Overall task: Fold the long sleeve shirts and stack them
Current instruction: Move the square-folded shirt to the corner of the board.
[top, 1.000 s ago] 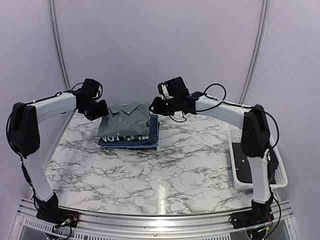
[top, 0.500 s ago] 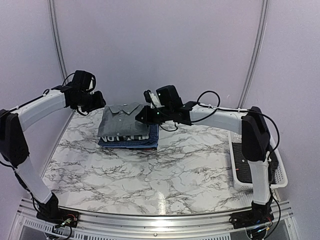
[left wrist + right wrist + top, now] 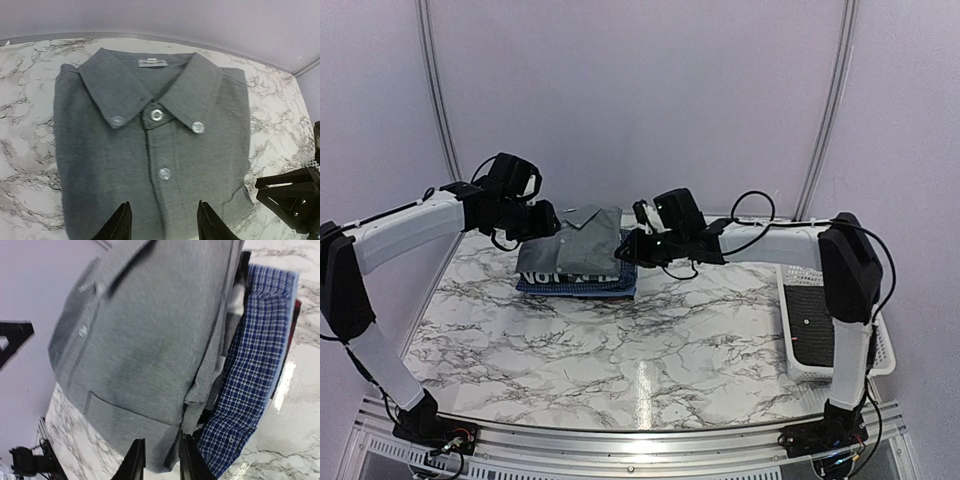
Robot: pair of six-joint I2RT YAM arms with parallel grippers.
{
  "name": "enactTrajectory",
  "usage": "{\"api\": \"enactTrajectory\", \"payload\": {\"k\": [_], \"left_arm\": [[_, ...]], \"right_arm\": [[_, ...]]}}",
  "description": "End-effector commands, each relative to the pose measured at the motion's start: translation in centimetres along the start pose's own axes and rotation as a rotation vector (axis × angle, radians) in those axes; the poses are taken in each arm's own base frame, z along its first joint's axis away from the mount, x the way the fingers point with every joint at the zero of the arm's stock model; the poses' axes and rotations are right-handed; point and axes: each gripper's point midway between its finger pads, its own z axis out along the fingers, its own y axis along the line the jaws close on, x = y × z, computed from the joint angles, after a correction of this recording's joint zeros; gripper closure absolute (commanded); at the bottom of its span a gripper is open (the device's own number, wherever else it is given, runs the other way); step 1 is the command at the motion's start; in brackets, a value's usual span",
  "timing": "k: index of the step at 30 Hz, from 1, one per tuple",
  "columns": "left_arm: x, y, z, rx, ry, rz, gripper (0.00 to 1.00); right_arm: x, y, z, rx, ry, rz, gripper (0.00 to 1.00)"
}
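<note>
We risk dragging the grey shirt (image 3: 145, 335) askew: its edge lies at our right claw's (image 3: 161, 440) close-set tips, hold unclear, left claw (image 3: 164, 204) open above it.

Top cam: right gripper (image 3: 625, 248) tips lost at the pile (image 3: 578, 268) edge, I can't call the grip. Lower shirts (image 3: 575, 283) mostly under grey shirt (image 3: 575, 238). Left wrist: grey's hem cut off at btm edge. Right wrist pic's soft; red sliver (image 3: 295, 317) past blue check shirt (image 3: 255, 355), can't ID. Basket (image 3: 882, 352) partly behind my R arm (image 3: 780, 240).

Lab booth: plain panel walls (image 3: 640, 90), marble-print table (image 3: 620, 345), aluminium base rail (image 3: 620, 440).
</note>
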Motion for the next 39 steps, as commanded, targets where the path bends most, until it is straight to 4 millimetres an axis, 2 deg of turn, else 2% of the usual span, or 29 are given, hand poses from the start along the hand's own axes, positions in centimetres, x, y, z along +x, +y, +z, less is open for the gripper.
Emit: {"api": "enactTrajectory", "payload": {"k": [1, 4, 7, 10, 14, 18, 22, 25, 28, 30, 37, 39], "left_arm": [[0.2, -3.7, -2.1, 0.065, -0.048, 0.015, 0.54], [1.7, -7.0, -1.5, 0.110, -0.036, 0.028, 0.53], [3.8, -10.6, -0.1, 0.123, -0.016, 0.063, 0.47], [6.4, -14.0, 1.3, 0.122, 0.009, 0.084, 0.40], [10.5, -18.6, 2.8, 0.120, 0.027, 0.140, 0.25], [13.4, -21.8, 5.0, 0.120, 0.056, 0.174, 0.19], [15.2, -22.0, 6.7, 0.063, 0.086, 0.158, 0.18], [16.2, -21.0, 7.1, 0.021, 0.090, 0.172, 0.18], [16.6, -19.7, 7.5, -0.035, 0.087, 0.179, 0.17], [16.7, -19.5, 7.9, -0.048, 0.084, 0.182, 0.16], [17.1, -20.1, 10.2, -0.086, 0.077, 0.135, 0.16], [17.5, -20.9, 10.6, -0.070, 0.081, 0.120, 0.17]], "right_arm": [[-5.2, 1.9, -6.7, 0.016, -0.165, -0.040, 0.74], [-6.1, 0.0, -10.6, 0.087, -0.227, -0.032, 0.57], [-6.5, -2.1, -14.5, 0.187, -0.295, -0.034, 0.34], [-6.0, -3.9, -17.7, 0.272, -0.329, -0.028, 0.19], [-4.7, -5.6, -20.7, 0.341, -0.352, -0.013, 0.10], [-3.4, -6.7, -22.8, 0.382, -0.364, 0.000, 0.05], [-2.2, -7.3, -24.1, 0.413, -0.361, 0.005, 0.02], [-1.5, -7.8, -25.2, 0.433, -0.372, 0.009, 0.02], [-0.8, -8.0, -25.4, 0.432, -0.365, 0.016, 0.01], [-0.4, -8.2, -25.4, 0.437, -0.359, 0.019, 0.02], [0.0, -8.5, -25.5, 0.444, -0.351, 0.024, 0.02], [0.1, -8.6, -25.7, 0.449, -0.353, 0.026, 0.01]]}}
